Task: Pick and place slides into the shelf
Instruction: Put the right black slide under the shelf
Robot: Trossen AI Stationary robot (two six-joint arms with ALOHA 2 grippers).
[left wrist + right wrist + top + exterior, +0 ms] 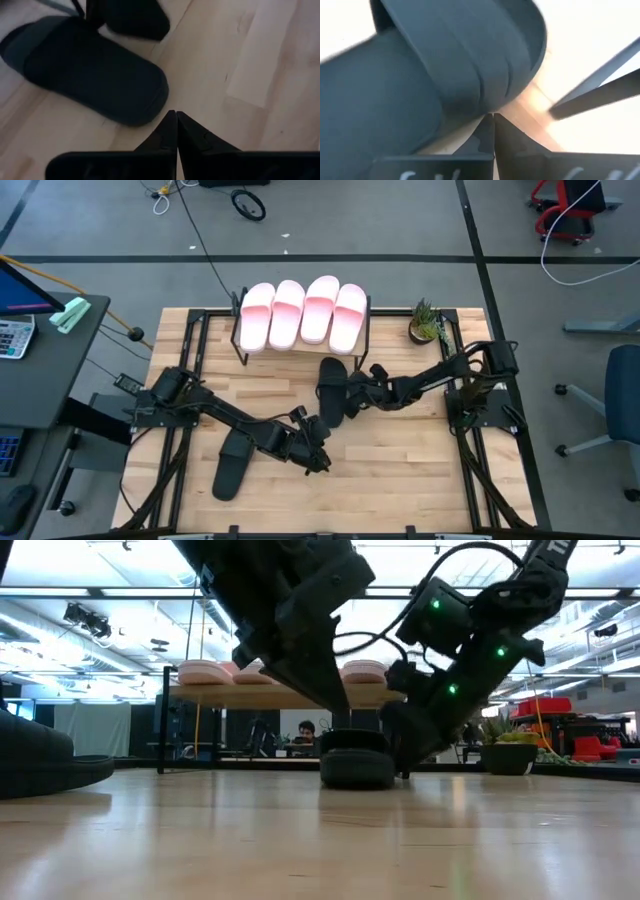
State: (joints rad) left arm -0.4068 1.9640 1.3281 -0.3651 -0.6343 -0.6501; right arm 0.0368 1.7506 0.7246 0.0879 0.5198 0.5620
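Right hand (358, 402), clenched, touches a black slide (332, 391); left hand (318, 460), clenched, has bare worktop (400, 470) around it.

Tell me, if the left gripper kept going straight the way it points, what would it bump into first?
Most likely the black slide lying just ahead of the left gripper, whose fingers are shut. A strip of bare table separates them. Depth is hard to judge, so it could graze the tabletop first.

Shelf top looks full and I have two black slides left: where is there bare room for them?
The shelf top is crowded: four pink slides side by side. Free: bare table in front of the right gripper, and right of the left gripper.
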